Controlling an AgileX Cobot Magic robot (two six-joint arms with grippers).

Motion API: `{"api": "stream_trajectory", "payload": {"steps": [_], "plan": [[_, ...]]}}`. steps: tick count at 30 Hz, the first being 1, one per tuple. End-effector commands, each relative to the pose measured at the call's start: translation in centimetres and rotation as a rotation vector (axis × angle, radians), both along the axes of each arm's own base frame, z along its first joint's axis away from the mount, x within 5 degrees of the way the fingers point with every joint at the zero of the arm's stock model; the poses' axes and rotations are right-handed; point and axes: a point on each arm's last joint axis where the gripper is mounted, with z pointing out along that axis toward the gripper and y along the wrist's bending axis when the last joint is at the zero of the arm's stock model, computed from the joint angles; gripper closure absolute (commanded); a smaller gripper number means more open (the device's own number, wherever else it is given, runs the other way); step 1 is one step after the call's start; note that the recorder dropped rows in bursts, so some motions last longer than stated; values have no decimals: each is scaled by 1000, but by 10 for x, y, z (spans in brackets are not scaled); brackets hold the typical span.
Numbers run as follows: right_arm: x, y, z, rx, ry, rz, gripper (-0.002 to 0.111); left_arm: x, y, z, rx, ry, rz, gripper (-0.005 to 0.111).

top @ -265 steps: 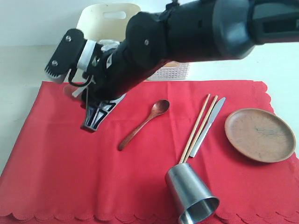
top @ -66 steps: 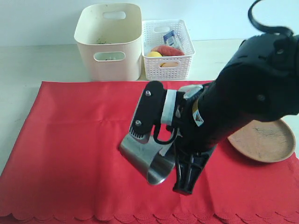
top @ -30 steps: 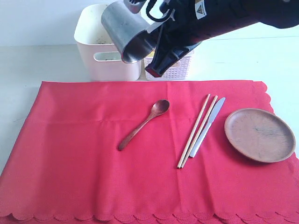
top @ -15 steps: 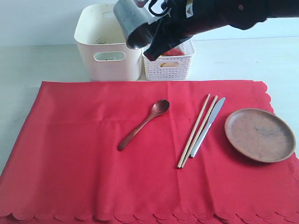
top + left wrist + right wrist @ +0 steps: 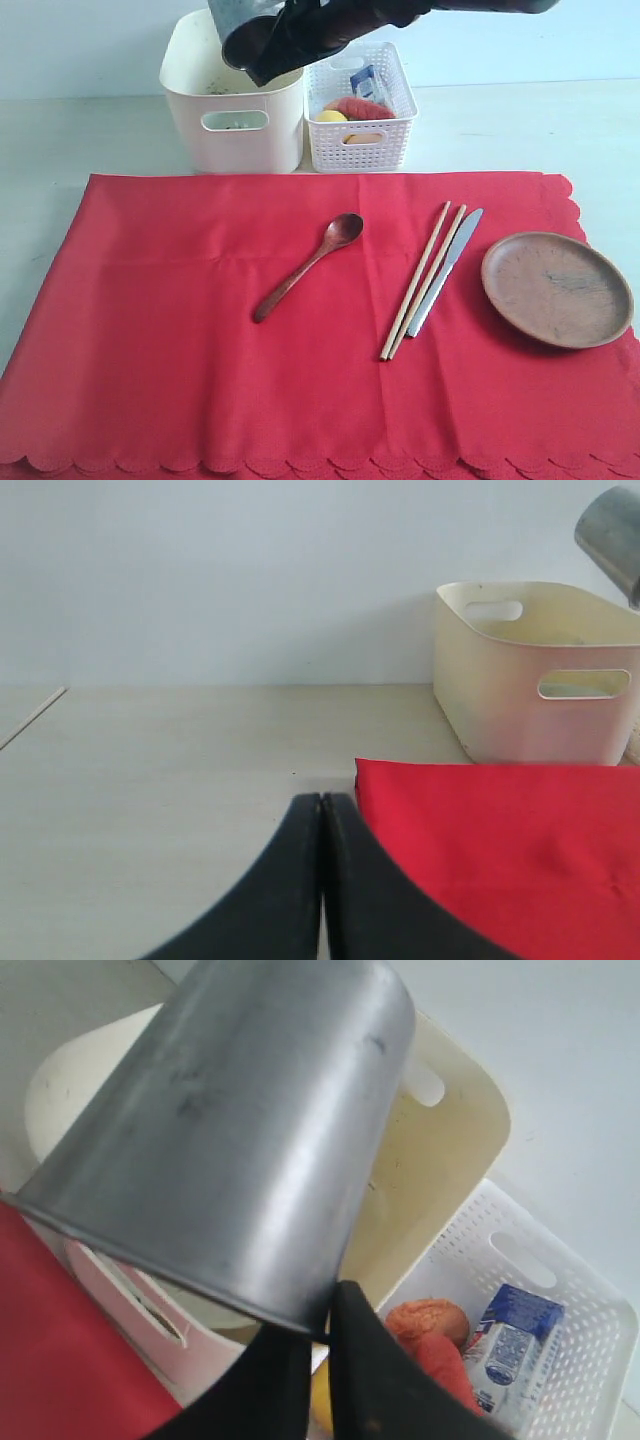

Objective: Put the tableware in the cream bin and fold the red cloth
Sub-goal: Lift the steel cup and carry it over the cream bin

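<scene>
Cup (image 5: pixel 236 26) hangs tilted at the top edge of the exterior view, left of centre, its mouth turned down and to the right over the bin (image 5: pixel 230 122). The right arm (image 5: pixel 345 18) enters from the upper right and stretches almost level along the top of the frame, reaching leftward past the basket (image 5: pixel 362 140) so that its wrist ends above the bin's right wall. The right gripper (image 5: pixel 322 1322) is clamped on the cup's rim, one finger inside the mouth and one outside; the wrist view looks past the cup's side into the bin and the basket beside it.

The left gripper (image 5: pixel 322 875) is held high over the bare table (image 5: pixel 180 770) with its fingers pressed together, holding nothing, just off the edge of the cloth (image 5: pixel 510 850).

On the cloth (image 5: pixel 200 380), which fills the lower part of the exterior view, lie the spoon (image 5: pixel 305 268) at centre, the chopsticks (image 5: pixel 421 281) to its right with the knife (image 5: pixel 444 271) touching them, and the plate (image 5: pixel 556 289) near the right edge. Bin and basket stand side by side on the table behind the cloth, at upper centre.
</scene>
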Motion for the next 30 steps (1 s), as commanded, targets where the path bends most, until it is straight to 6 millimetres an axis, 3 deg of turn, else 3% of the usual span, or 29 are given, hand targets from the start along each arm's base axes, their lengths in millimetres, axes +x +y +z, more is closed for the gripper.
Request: {"api": "stream_trajectory", "payload": {"steps": [1,8,23,30], "plan": [[18,-3,-6,67,26,-74,108,0,0,0,-6,-7,2,104],[24,-5,-20,66,50,-92,108,0,0,0,-6,-7,2,104],[25,-3,-21,76,37,-84,108,0,0,0,-6,-7,2,104],[25,-3,-21,76,37,-84,88,0,0,0,-6,-7,2,104]]}}
